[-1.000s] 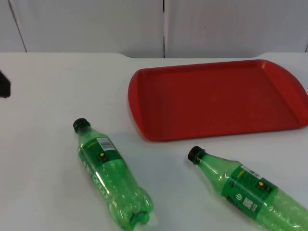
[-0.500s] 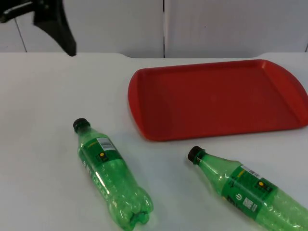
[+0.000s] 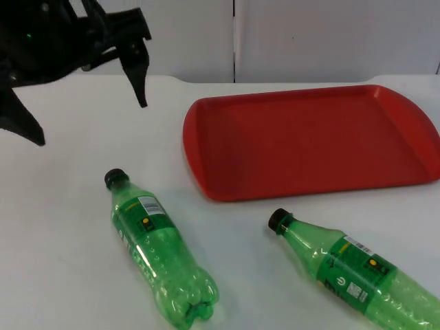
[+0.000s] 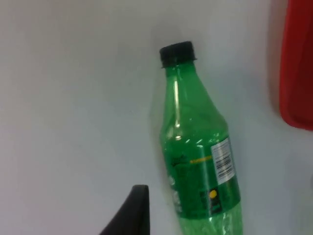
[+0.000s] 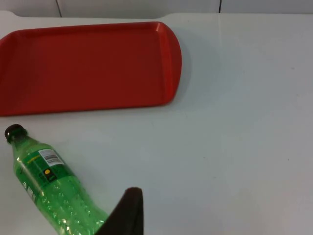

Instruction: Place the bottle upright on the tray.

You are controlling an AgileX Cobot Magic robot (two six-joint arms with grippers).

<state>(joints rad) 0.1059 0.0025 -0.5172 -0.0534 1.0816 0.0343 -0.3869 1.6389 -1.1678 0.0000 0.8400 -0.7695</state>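
Observation:
Two green plastic bottles with black caps lie on their sides on the white table. The left bottle [image 3: 157,254] [image 4: 200,156] points its cap [image 3: 115,179] toward the back. The right bottle [image 3: 354,275] [image 5: 49,193] lies near the front right, its cap [image 3: 278,220] just in front of the red tray [image 3: 309,141] [image 5: 88,63], which holds nothing. My left gripper [image 3: 93,124] hangs open above the back left of the table, behind the left bottle and apart from it. My right gripper [image 5: 128,213] waits beside the right bottle, clear of it.
The grey partition wall [image 3: 234,38] closes the back of the table. Bare white table lies between the two bottles and left of the tray. The tray's near rim [image 3: 289,192] is close to the right bottle's cap.
My left arm has swung in from the upper left, moving right and lower over the table. Bottles and tray have not moved.

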